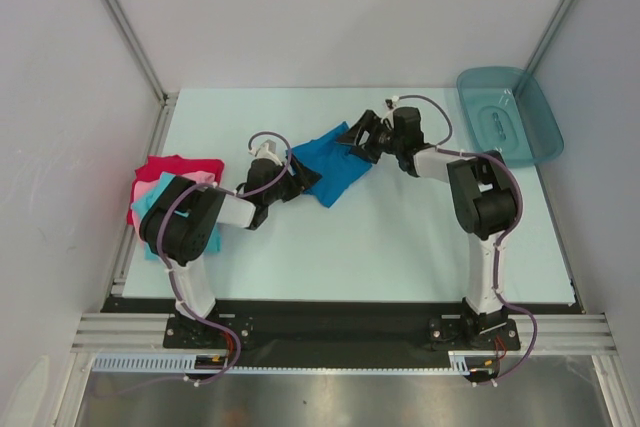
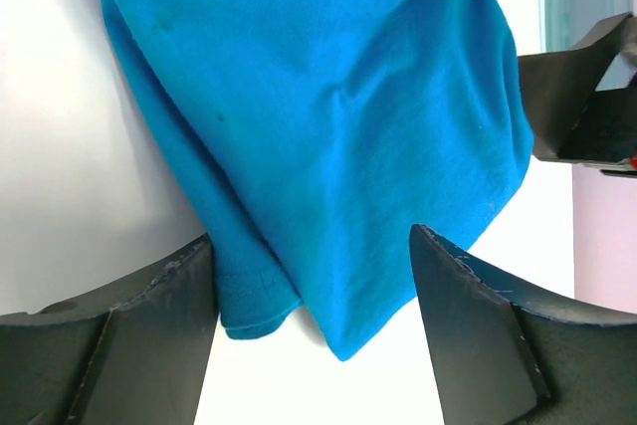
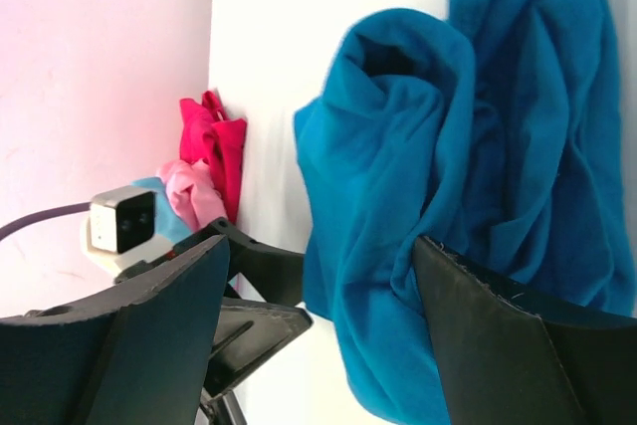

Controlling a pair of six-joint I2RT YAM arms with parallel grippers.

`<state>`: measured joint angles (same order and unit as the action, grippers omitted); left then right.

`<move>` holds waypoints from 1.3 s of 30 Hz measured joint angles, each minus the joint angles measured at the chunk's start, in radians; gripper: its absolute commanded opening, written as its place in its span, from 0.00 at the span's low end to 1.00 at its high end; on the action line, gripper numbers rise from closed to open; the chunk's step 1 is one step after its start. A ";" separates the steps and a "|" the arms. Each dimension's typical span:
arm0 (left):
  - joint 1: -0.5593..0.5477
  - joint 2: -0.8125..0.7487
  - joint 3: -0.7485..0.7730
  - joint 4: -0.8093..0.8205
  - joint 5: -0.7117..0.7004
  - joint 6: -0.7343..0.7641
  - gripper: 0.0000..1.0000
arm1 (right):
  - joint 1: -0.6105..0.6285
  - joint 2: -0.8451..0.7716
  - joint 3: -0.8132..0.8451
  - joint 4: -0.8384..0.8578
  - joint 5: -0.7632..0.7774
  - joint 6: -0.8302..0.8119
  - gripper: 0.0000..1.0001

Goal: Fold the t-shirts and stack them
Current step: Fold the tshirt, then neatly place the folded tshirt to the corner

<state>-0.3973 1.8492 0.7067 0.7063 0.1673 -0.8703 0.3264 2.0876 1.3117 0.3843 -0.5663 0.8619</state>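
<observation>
1. Three of the four t-shirts lie together at the left edge of the tabletop. The red shirt, the pink shirt and the light turquoise shirt overlap in one pile, partly hidden by the left arm. That share of the stacking looks done, though I cannot tell how neatly each one is folded
2. The medium blue shirt is the one being worked on. It lies bunched in the middle of the tabletop, toward the far side and well apart from the pile. It shows rolls and loose creases, not a flat folded shape
3. The left hand is at the shirt's near-left end. Its fingers are spread wide, with a hemmed corner of the cloth lying loose between them, not pinched
4. The right hand is at the far-right end, also wide open. A rumpled roll of blue cloth lies between its fingers and against one of them, but nothing is gripped
5. By my reckoning the task is about three quarters through. What remains is to take hold of the blue shirt, spread it flat, fold it and carry it onto the pile at the left
6. The teal tray stands at the far right corner, well apart from all the shirts
</observation>
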 measured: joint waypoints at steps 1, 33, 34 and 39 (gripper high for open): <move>0.000 0.000 0.000 -0.002 0.000 0.001 0.78 | 0.001 0.004 0.000 -0.006 0.000 -0.002 0.81; 0.002 -0.023 -0.041 0.017 -0.003 0.009 0.74 | -0.073 -0.101 -0.076 -0.180 0.083 -0.104 0.82; 0.002 -0.023 -0.041 0.016 -0.003 0.009 0.74 | -0.073 -0.101 -0.094 -0.180 0.083 -0.103 0.82; 0.003 -0.035 -0.047 0.001 -0.003 0.016 0.73 | -0.073 -0.100 -0.138 -0.174 0.082 -0.096 0.82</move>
<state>-0.3943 1.8145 0.6601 0.7074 0.1642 -0.8543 0.2535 1.9877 1.1740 0.2108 -0.4839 0.7662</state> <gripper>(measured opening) 0.737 0.824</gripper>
